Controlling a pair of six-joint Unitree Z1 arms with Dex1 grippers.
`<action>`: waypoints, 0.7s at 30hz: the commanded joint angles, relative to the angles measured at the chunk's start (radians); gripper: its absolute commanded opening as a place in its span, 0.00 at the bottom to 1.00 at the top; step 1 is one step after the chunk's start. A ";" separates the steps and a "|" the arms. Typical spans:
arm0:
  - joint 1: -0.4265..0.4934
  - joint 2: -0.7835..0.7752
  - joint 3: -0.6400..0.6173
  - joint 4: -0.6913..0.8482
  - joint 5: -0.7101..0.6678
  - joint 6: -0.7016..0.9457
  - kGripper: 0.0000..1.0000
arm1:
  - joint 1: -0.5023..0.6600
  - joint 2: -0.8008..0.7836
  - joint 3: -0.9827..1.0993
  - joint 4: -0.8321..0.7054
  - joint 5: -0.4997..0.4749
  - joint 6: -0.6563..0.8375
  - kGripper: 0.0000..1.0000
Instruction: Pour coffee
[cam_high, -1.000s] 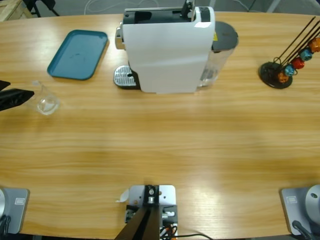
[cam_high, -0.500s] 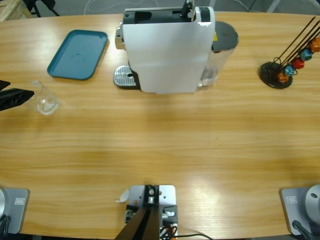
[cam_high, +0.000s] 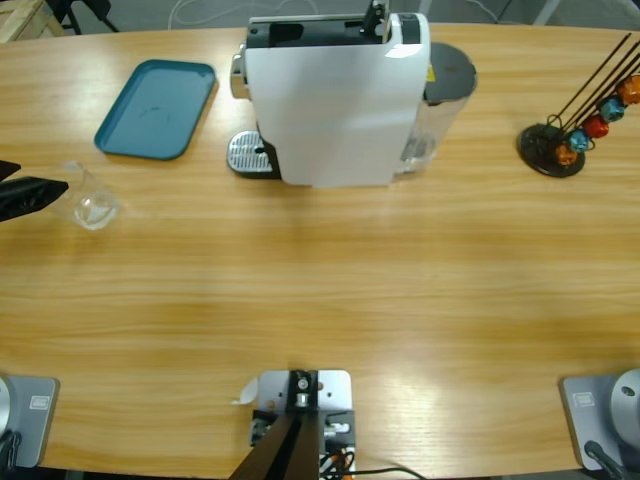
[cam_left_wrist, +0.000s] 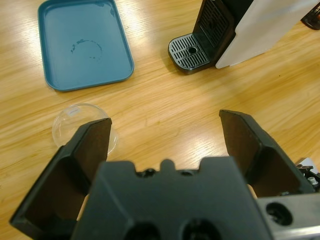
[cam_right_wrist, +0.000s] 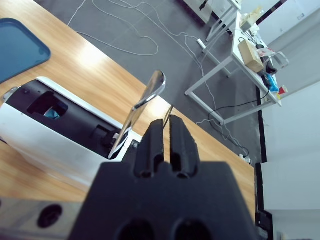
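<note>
clear glass (cam_left_wrist: 85, 126) beside open left pincer (cam_left_wrist: 167, 140)

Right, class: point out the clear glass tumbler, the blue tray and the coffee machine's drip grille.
clear glass tumbler (cam_left_wrist: 84, 129), left wrist view, on its round base.
blue tray (cam_high: 157, 108), high view, on its bare floor.
drip grille (cam_left_wrist: 191, 51), left wrist view, on the slotted plate.

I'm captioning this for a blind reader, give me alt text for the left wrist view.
The open left gripper hovers over a wooden table, an empty clear glass by one jaw. Beyond lie a teal tray and the coffee machine.
</note>
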 joint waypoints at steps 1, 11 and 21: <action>-0.003 0.024 0.029 -0.012 -0.012 0.003 0.94 | 0.012 0.082 0.015 -0.035 -0.024 -0.021 0.00; -0.003 0.028 0.027 -0.012 -0.014 0.004 0.93 | 0.012 0.153 -0.027 -0.079 -0.013 -0.113 0.00; -0.003 0.027 0.029 -0.013 -0.013 0.004 0.93 | 0.020 0.215 -0.089 -0.080 0.040 -0.143 0.00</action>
